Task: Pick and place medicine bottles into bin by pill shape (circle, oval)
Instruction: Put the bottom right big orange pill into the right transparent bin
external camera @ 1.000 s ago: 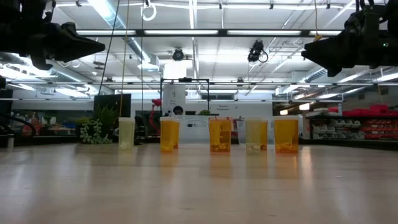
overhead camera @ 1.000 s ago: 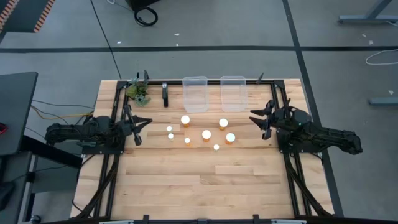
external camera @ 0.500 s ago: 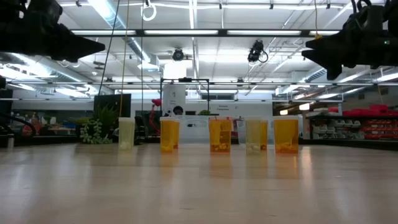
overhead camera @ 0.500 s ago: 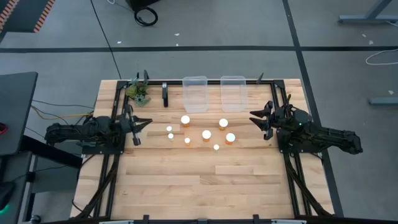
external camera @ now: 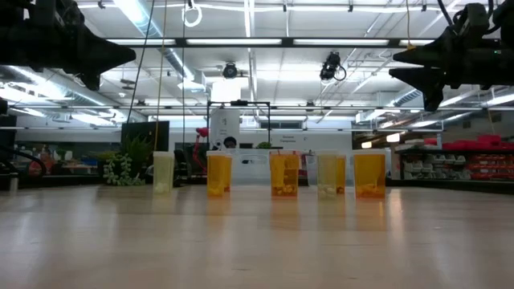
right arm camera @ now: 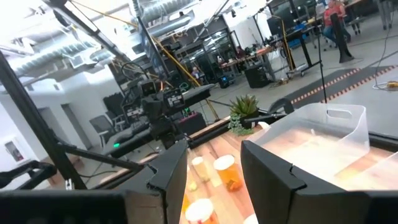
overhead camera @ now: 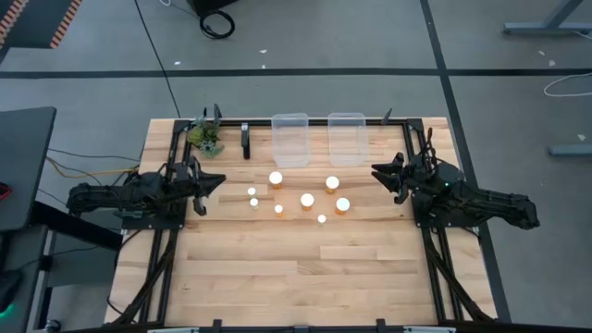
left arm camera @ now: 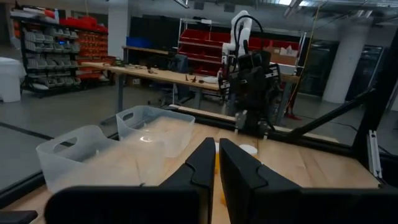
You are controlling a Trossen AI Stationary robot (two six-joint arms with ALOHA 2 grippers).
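Wooden table (overhead camera: 277, 268) has two clear bins (overhead camera: 289, 139) at the far edge, medicine bottles (overhead camera: 306, 200) clustered just in front. Left gripper (overhead camera: 215, 181) hovers left of them, pinched closed, holding nothing. Right gripper (overhead camera: 376, 172) hovers opposite, slightly parted and probably empty.

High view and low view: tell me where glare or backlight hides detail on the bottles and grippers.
High view: the medicine bottles' white caps blow out to bright blobs, amber bodies barely visible. Low view: ceiling lights backlight the scene, so the left gripper and right gripper are black silhouettes above the table, while the bottles glow translucent amber and their pill shapes are unreadable.
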